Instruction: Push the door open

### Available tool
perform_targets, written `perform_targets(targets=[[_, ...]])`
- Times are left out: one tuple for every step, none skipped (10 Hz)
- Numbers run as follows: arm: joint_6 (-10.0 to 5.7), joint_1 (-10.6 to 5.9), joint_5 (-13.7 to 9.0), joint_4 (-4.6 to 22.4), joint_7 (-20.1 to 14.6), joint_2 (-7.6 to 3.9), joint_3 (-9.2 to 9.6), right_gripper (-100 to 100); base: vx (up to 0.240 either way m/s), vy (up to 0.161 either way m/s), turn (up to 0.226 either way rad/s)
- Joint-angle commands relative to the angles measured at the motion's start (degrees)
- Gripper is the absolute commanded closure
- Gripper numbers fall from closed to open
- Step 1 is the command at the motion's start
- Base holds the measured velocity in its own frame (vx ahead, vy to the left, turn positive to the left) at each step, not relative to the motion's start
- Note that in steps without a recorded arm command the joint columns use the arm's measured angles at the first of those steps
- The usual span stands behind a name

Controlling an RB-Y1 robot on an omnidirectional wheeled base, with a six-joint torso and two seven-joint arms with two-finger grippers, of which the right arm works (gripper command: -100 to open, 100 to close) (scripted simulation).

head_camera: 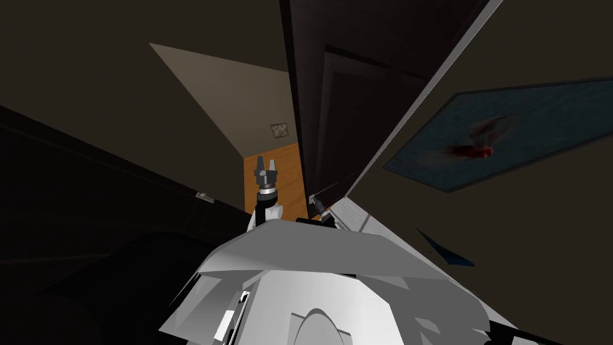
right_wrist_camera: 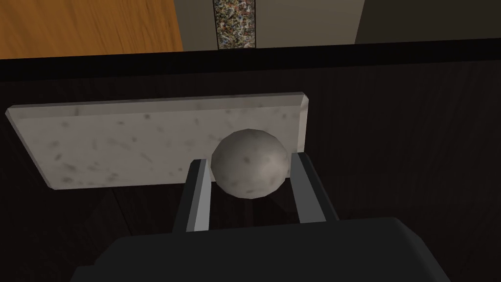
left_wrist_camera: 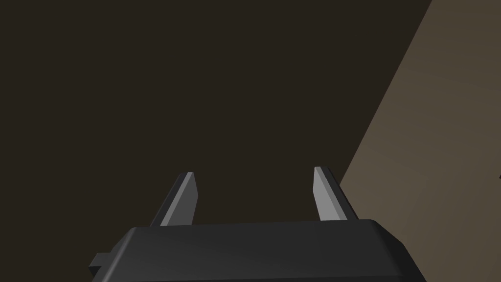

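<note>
- Identify the door (right_wrist_camera: pixel 416 147): a very dark, almost black panel with a faint vertical grain. It lies directly ahead of the right end effector (right_wrist_camera: pixel 248 159).
- Identify the knob (right_wrist_camera: pixel 249 169): a round, grey, speckled ball. It stands out from the door toward the end effector.
- Note the backplate (right_wrist_camera: pixel 122 142) behind the knob: a pale, marbled rectangle lying flat on the door. The knob sits near one end of it, and most of the plate extends to one side of the fingers.
- Check the right end effector: its two fingers (right_wrist_camera: pixel 199 196) are drawn in narrow and closed on the knob, one against each side. The knob sits between the fingertips.
- In the head view, find the right end effector (head_camera: pixel 317 205) low against the door (head_camera: pixel 353 120), close to the door's edge.
- Check the left end effector (left_wrist_camera: pixel 254 171): its fingers are spread wide and hold nothing.
- In the head view, the left end effector (head_camera: pixel 266 163) is raised beside the door's edge, well apart from the right one, with nothing touching it.
- Beyond the door's edge, past the right fingertips, observe an orange wood-grain floor (right_wrist_camera: pixel 88 24) and a pale wall (right_wrist_camera: pixel 303 22) carrying a speckled frame (right_wrist_camera: pixel 235 22).
- On the wall to the right of the door hangs a blue picture (head_camera: pixel 509 138) with a red smear.
</note>
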Motion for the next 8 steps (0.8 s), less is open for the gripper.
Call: perform_targets(targets=[[-0.10, 0.04, 0.0, 0.0, 0.0, -0.02, -0.01, 100, -0.008, -0.007, -0.004], [-0.10, 0.04, 0.0, 0.0, 0.0, -0.02, -0.01, 100, -0.006, -0.003, -0.003], [-0.10, 0.04, 0.0, 0.0, 0.0, -0.02, -0.01, 100, 0.000, 0.000, 0.000], [0.06, -0.06, -0.4, 0.3, 0.3, -0.40, -0.72, 100, 0.044, 0.071, -0.027], [0.06, -0.11, -0.5, 0.3, 0.4, -0.48, -0.93, 100, 0.077, 0.120, -0.043], [0.06, -0.25, -0.9, 0.5, 0.6, -0.68, -1.52, 100, 0.090, 0.111, -0.037], [0.07, -0.32, -1.1, 0.6, 0.7, -0.79, -1.82, 100, 0.112, 0.135, -0.020], [0.07, -0.49, -1.5, 0.8, 1.1, -0.98, -2.56, 100, 0.122, 0.174, -0.039]])
